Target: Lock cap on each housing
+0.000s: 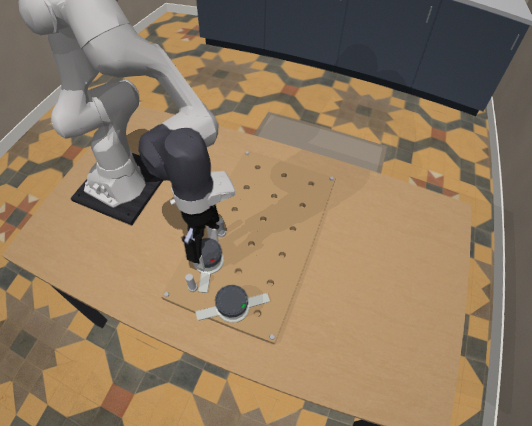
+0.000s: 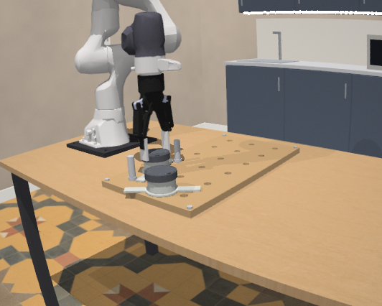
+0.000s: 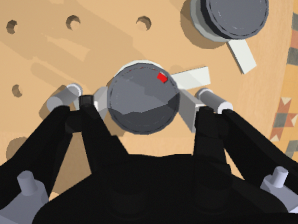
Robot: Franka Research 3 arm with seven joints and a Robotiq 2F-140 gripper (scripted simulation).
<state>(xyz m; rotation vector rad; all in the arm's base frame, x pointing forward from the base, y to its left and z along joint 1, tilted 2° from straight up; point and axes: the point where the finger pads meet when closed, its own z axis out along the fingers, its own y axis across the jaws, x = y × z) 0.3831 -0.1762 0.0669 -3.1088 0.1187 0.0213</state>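
Two housings stand upright on the pegboard [image 1: 262, 250], each with a dark grey round cap. The near housing [image 1: 231, 303] has a cap with a green mark [image 3: 234, 3] and white side tabs. The far housing's cap [image 3: 143, 98] carries a red mark and sits between my fingers. My gripper [image 3: 143, 98] comes straight down over it and is shut on this cap, one fingertip on each side; it also shows in the exterior view [image 2: 155, 152] and in the top view [image 1: 208, 252].
Two short grey pegs stand by the far housing, one at the board's near corner [image 2: 131, 167] and one behind it [image 2: 177, 150]. The pegboard has several open holes. The arm's base [image 1: 114, 187] is bolted at the table's left.
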